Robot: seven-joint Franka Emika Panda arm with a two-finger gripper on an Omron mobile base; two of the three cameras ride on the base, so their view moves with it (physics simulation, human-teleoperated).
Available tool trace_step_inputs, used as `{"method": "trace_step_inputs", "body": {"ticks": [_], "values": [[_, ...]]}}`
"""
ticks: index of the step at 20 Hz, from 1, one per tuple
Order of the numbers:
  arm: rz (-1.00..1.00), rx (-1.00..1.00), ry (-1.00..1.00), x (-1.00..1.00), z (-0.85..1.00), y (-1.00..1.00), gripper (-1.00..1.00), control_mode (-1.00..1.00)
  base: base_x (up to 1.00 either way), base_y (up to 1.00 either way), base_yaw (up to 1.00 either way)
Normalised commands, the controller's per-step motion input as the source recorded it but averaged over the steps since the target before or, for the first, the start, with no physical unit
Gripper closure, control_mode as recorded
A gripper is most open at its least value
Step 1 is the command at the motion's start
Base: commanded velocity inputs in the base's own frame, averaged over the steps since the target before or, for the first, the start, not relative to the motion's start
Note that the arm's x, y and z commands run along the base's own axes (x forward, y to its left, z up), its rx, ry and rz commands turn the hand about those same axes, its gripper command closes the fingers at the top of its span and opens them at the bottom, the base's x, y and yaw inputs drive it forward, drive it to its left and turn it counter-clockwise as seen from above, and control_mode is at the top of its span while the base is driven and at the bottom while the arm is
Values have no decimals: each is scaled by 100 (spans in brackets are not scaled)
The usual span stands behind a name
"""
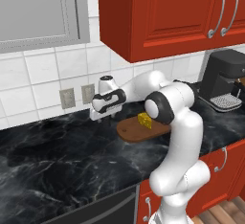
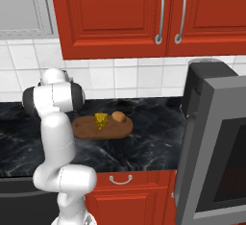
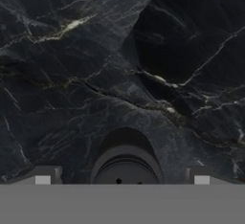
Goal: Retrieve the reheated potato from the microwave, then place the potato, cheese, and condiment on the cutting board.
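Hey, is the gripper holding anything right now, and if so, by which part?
Nothing is held: the gripper is open above the condiment, its fingertips apart.

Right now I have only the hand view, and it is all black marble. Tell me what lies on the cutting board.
Observer: The cheese and the potato both lie on the cutting board. In the right base view the cheese is to the left of the potato.
Operator: Good. Now place the hand for me against that board.
Observer: In the left base view the hand hangs over the counter, pointing down. It is just left of the board's near end and not above it.
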Motion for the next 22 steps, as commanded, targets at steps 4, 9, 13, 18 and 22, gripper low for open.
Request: {"method": "trace_step_inputs", "body": {"ticks": [4, 9, 13, 18, 22], "values": [[0, 0, 0, 0, -3, 1, 100, -100, 0, 0, 0], [0, 0, 0, -5, -1, 0, 100, -100, 0, 0, 0], [0, 0, -1, -14, 7, -7, 100, -100, 0, 0, 0], [0, 0, 0, -27, 37, -19, 100, -100, 0, 0, 0], [0, 2, 0, -39, 26, -40, 100, -100, 0, 0, 0]]}}
